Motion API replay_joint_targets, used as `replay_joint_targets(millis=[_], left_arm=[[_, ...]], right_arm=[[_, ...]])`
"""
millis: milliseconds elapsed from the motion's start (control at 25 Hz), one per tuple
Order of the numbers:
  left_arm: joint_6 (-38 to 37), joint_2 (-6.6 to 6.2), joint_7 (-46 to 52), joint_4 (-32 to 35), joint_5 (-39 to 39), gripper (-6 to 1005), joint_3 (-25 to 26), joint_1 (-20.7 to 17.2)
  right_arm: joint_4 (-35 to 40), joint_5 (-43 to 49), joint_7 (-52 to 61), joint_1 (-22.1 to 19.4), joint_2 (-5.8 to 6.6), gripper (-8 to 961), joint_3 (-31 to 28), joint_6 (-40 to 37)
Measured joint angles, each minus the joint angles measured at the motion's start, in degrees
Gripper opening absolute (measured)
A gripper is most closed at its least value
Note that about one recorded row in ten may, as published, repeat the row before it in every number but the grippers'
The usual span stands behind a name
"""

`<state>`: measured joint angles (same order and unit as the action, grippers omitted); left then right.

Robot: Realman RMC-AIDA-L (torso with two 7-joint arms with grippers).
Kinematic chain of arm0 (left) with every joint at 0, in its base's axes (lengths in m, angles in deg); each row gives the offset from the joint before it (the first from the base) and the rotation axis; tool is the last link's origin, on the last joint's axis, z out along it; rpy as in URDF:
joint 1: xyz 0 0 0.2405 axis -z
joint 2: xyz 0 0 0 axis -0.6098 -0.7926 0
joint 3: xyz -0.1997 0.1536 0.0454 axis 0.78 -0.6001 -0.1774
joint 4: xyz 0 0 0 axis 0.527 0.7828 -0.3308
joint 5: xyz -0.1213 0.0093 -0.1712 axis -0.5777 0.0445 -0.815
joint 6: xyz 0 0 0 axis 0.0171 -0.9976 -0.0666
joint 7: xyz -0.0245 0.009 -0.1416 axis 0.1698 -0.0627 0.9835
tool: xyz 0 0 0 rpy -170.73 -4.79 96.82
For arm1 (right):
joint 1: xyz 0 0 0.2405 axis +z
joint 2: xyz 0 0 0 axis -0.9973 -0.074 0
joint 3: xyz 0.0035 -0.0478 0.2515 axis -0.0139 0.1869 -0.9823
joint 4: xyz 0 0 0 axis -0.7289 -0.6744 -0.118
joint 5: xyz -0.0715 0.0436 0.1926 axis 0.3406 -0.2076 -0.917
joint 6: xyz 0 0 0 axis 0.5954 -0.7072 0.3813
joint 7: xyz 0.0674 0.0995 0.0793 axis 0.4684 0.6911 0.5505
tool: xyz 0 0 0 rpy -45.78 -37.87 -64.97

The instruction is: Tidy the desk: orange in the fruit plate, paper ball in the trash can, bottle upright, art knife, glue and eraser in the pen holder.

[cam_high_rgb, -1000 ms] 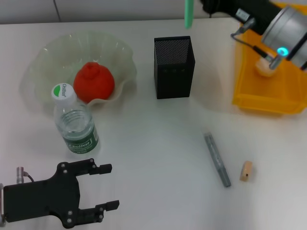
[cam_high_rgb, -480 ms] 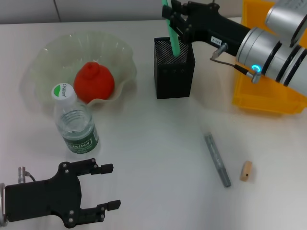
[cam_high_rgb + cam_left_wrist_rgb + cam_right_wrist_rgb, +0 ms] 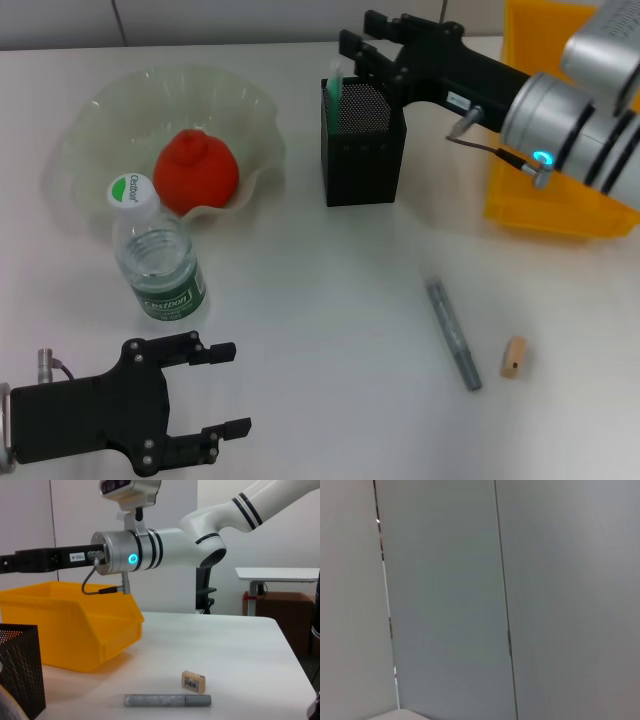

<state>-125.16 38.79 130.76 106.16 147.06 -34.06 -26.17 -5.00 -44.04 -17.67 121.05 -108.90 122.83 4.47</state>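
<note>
My right gripper (image 3: 362, 38) hovers open just over the black mesh pen holder (image 3: 363, 150). A slim green stick (image 3: 336, 86) stands inside the holder, only its top showing at one corner. The orange (image 3: 195, 172) lies in the pale-green fruit plate (image 3: 100, 100). In front of the plate the bottle (image 3: 155, 250) stands upright. A grey stick, perhaps the glue (image 3: 453, 332), and the tan eraser (image 3: 514, 357) lie on the table to the right. The yellow trash can (image 3: 560, 195) is at the far right. The paper ball is hidden. My left gripper (image 3: 222, 390) rests open near the front left.
The left wrist view shows the grey stick (image 3: 167, 700) and eraser (image 3: 193, 681) on the white table, with the trash can (image 3: 75, 625) and pen holder (image 3: 20, 670) beyond. The right forearm (image 3: 560, 110) reaches over the trash can. Only a wall fills the right wrist view.
The right gripper lowered the green stick to the pen holder and let it go. The stick has dropped inside. The left arm has not moved.
</note>
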Motion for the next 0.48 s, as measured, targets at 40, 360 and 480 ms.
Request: replay_joint_targets(millis=[40, 360, 480], left_arm=[[0.0, 0.00, 0.0, 0.0, 0.0, 699, 0.0, 0.0], [0.0, -0.02, 0.0, 0.0, 0.1, 699, 0.0, 0.0], [0.0, -0.04, 0.0, 0.0, 0.1, 699, 0.0, 0.1]], right_arm=[[1.2, 0.0, 0.4, -0.9, 0.08, 324, 0.3, -0.6], [35.1, 18.9, 28.4, -21.1, 0.55, 414, -0.5, -2.7], [44.7, 32.9, 42.1, -23.9, 0.29, 452, -2.4, -4.0]])
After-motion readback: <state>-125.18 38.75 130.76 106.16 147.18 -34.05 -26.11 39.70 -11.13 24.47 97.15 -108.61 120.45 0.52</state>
